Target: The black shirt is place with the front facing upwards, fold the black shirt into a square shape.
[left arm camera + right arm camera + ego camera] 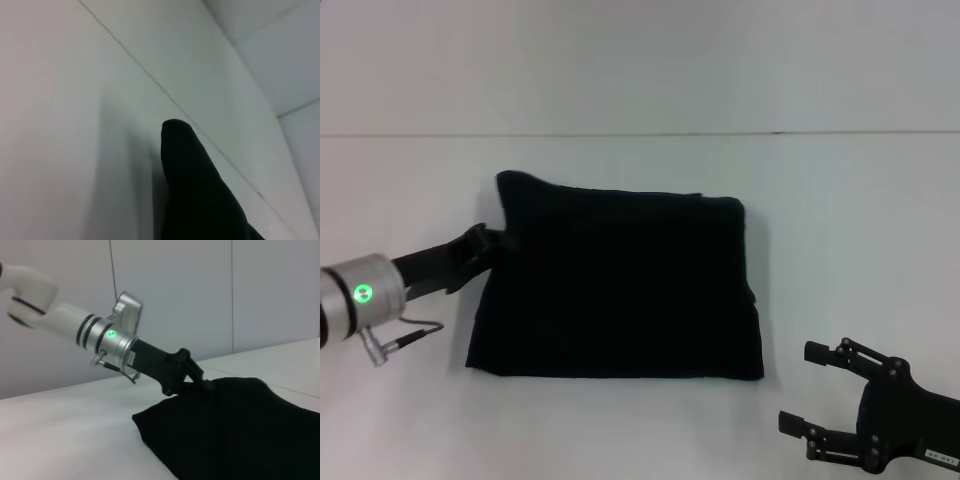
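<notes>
The black shirt (620, 290) lies on the white table as a folded, roughly rectangular stack, with no lettering showing. Its far left corner (508, 185) stands up a little; the left wrist view shows it as a dark raised tip (180, 145). My left gripper (498, 240) reaches in from the left and is shut on the shirt's left edge just below that corner. The right wrist view shows that left gripper (202, 385) meeting the shirt (240, 425). My right gripper (800, 388) is open near the front right, clear of the cloth.
The white table (840, 220) surrounds the shirt, and its far edge meets a pale wall (640, 60). A thin cable loop (415, 332) hangs from my left wrist beside the shirt's left side.
</notes>
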Robot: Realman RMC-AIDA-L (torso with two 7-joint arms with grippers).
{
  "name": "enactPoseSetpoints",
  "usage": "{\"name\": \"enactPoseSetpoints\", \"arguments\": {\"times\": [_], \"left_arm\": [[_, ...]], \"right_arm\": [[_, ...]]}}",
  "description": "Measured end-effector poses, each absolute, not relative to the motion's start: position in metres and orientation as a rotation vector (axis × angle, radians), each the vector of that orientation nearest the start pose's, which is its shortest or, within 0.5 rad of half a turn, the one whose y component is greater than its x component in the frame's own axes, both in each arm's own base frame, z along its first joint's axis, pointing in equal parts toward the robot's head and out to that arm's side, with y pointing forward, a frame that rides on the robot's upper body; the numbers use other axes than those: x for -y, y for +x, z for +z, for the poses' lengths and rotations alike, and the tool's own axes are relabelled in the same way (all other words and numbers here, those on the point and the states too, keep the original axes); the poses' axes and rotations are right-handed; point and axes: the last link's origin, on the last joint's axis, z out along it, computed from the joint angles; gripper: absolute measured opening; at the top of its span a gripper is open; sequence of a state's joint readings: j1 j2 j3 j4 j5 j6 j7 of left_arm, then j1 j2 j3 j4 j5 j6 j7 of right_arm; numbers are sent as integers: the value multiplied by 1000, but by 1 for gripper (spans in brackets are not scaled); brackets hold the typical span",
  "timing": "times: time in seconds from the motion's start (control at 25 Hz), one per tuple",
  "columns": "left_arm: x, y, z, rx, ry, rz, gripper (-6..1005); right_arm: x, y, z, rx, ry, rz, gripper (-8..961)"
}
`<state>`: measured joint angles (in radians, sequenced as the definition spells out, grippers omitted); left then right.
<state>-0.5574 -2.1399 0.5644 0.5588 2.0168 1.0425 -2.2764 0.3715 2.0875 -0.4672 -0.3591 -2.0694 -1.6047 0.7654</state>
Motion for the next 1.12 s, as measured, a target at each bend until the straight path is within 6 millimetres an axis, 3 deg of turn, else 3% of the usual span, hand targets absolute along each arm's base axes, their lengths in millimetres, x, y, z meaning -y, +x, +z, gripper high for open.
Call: {"name": "enactPoseSetpoints", "arguments": {"times": [0.24, 0.56, 0.76, 0.96, 1.12], "left_arm": [[-355, -314, -24, -2501, 2230, 1170, 102], [-356, -310, -24, -2482, 2202, 1201, 130], [-356, -308, -23, -2422, 2285, 1188, 148], [-358, -309, -13, -2387, 2349, 1187, 245], [-356, -305, 6, -2148, 2597, 1208, 323]], "right_arm": [[-252, 314, -36, -362, -2613, 790, 925], [-254, 313, -37, -356, -2615, 793, 925], [-254, 313, -37, -356, -2615, 794, 925], [-254, 313, -36, -358, -2607, 796, 925], [-256, 313, -34, -362, -2574, 807, 925]]}}
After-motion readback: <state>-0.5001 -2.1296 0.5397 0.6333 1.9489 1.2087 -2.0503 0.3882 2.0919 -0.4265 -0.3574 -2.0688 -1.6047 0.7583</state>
